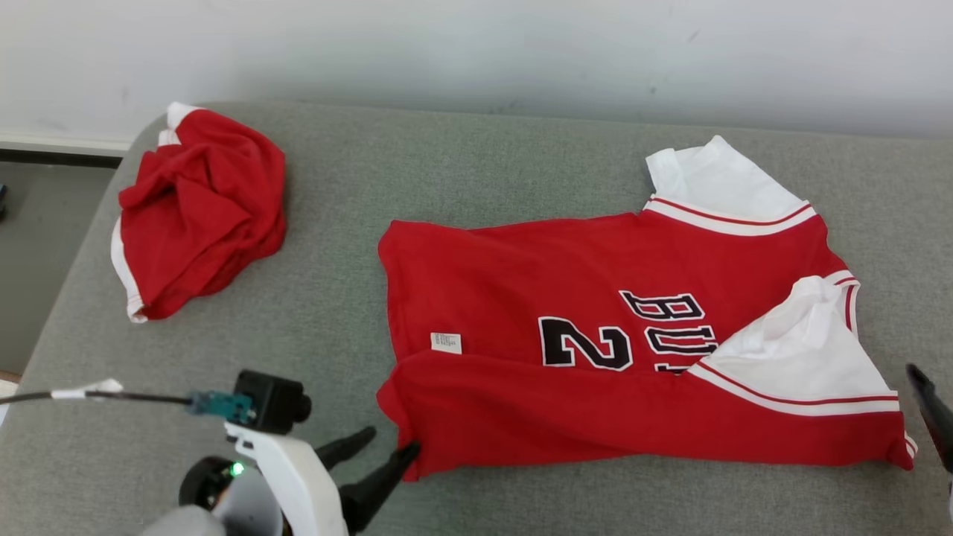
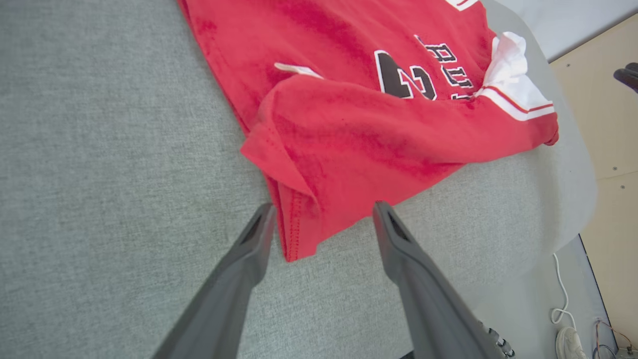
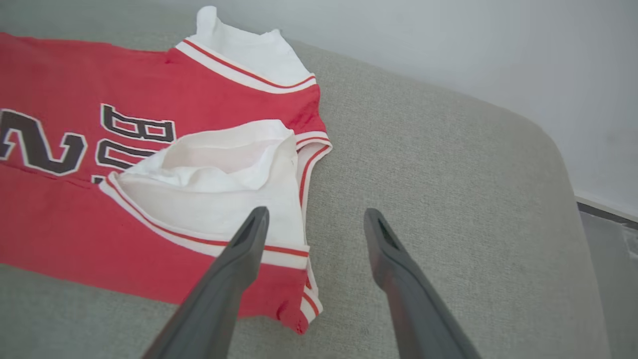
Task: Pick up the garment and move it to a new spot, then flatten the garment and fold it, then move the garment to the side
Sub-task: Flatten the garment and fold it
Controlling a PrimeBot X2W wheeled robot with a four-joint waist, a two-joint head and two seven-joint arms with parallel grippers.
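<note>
The garment [image 1: 566, 283] looks soft, light and limp. Pinch its doubled hem corner [image 2: 296, 239] between the spread left gripper [image 2: 324, 205]. The right gripper [image 3: 316, 211], also spread, seems just beside the sleeve-side corner [image 3: 294, 309].

The shirt [image 1: 521, 290] across the middle of the head view is bright red. Its sleeves [image 1: 718, 182] are white, edged by a white band with a thin red stripe. The number and letters [image 1: 584, 342] are black outlined in white, and a small label [image 1: 446, 342] is white. The bundled cloth [image 1: 201, 208] at upper left is the same red with white trim. The cushion [image 1: 476, 164] is flecked grey and the wall [image 1: 476, 52] along the top off-white. The left gripper [image 1: 394, 438], lower left, is black on a white arm [image 1: 290, 469] with a green light [image 1: 237, 469].
</note>
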